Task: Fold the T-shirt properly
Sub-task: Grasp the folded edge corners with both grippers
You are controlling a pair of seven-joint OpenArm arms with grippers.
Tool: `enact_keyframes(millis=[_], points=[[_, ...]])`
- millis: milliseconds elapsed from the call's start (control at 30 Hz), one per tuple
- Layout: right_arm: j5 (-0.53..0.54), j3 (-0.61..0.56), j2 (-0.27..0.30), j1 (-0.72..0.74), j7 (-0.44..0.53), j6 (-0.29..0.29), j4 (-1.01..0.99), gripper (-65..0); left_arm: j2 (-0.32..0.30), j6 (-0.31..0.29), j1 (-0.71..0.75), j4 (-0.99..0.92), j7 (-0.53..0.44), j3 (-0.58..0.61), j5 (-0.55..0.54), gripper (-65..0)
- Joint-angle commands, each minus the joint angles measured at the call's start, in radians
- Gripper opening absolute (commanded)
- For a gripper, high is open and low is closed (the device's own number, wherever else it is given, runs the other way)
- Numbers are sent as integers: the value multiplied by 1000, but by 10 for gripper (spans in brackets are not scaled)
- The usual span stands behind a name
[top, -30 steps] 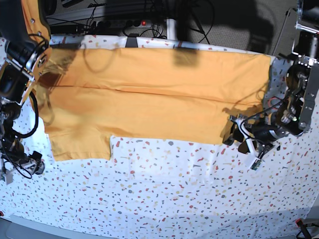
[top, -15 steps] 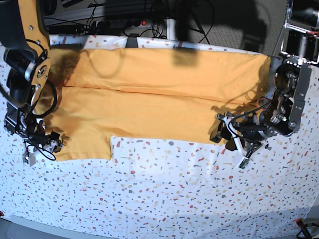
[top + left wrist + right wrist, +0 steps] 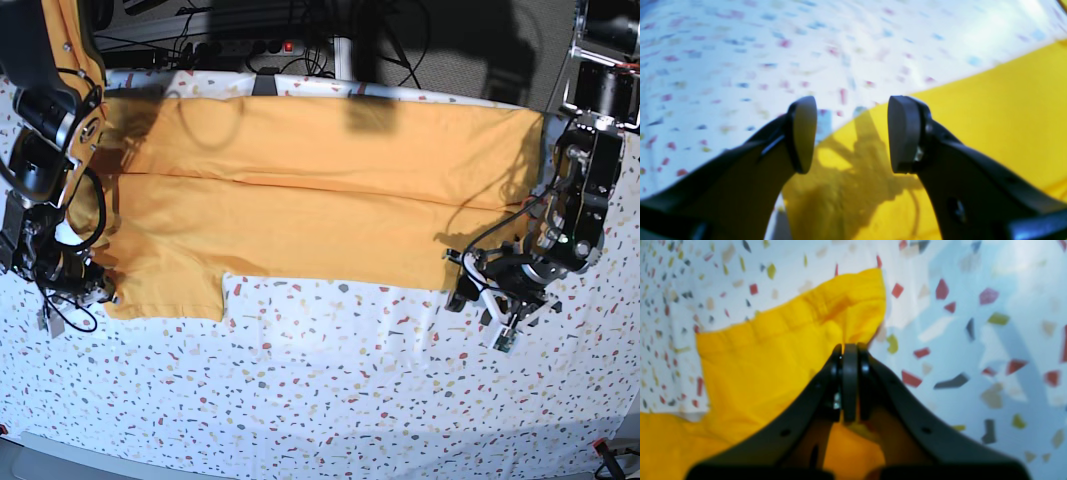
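The orange-yellow T-shirt point(image 3: 320, 200) lies flat across the far half of the table, folded lengthwise, with a sleeve hanging toward the front at the left. My right gripper point(image 3: 97, 292) is at that sleeve's front left corner. In the right wrist view the right gripper point(image 3: 850, 353) is shut, and the T-shirt point(image 3: 773, 350) puckers up into its tips. My left gripper point(image 3: 476, 296) hovers at the shirt's front right corner. In the left wrist view the left gripper point(image 3: 851, 133) is open, with the T-shirt point(image 3: 990, 116) edge below the gap and nothing between the fingers point(image 3: 803, 133).
A white speckled tablecloth point(image 3: 330, 380) covers the table in front of the shirt. Cables and a power strip point(image 3: 270, 45) run behind the far edge. Both arms' bodies stand at the table's left and right sides.
My right gripper came onto the sleeve corner and shut on it. My left gripper shifted slightly right and toward the front edge, staying open.
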Motion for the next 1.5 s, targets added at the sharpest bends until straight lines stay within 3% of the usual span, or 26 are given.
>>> enact_keyframes(millis=[0,133,267,500,700,767,867,1133,1300,1467], points=[[31,0,18,32,4,13,33,-650,-8,1,-24,14,-40,-9,0,-319],[55,0,18,32,-18,13,49,-650,-8,3,-50,-47,-58,-9,0,-319],[55,0,18,30,-18,13,49,-650,-8,1,-138,-252,-41,-9,-58,-319],[58,0,18,30,-13,13,49,-650,-8,-153,-252,-504,101,-9,-239,-320],[59,0,18,30,-12,13,49,-650,-5,-159,-245,-510,150,-9,-238,-349],[59,0,18,30,-13,13,49,-650,-5,-158,-246,-510,150,-9,-238,-432],[59,0,19,30,-13,13,49,-650,-5,-157,-255,-505,145,-9,-239,-650],[60,0,19,30,-13,13,49,-650,-6,-157,-285,-459,177,-9,-264,-650],[159,0,24,29,-51,13,82,-650,-6,-158,-285,-384,303,-9,-345,-650],[309,0,24,-20,-172,13,259,-650,-27,-158,-277,-267,405,-9,-367,-650]])
